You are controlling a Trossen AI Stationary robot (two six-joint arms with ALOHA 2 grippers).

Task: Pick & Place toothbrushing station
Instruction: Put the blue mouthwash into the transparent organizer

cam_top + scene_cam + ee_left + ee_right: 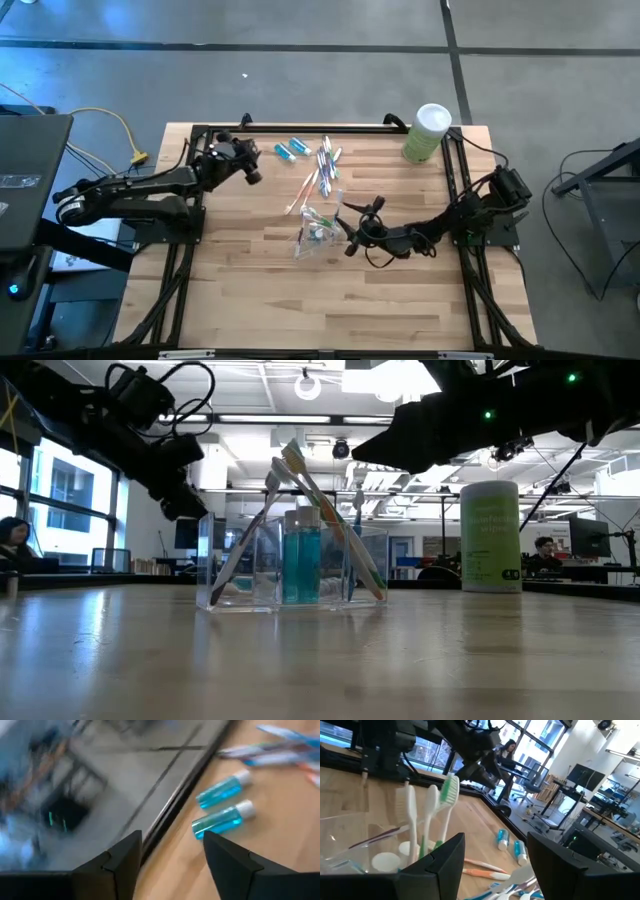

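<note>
Toothbrushes (322,168) and two tubes (291,150) lie loose beyond the clear cup (318,232).
Right gripper (352,228), released, hovers beside the cup; left gripper (250,168), released, should descend squarely over one tube.

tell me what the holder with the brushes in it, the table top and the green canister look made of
Holder: clear hard plastic, likely acrylic; the room shows through its glossy, sharp-edged walls.
Table top: pale wood, butcher-block style; joined strips with grain, satin sheen.
Green canister: probably plastic or coated card, matte light-green body with print, white lid.
</note>
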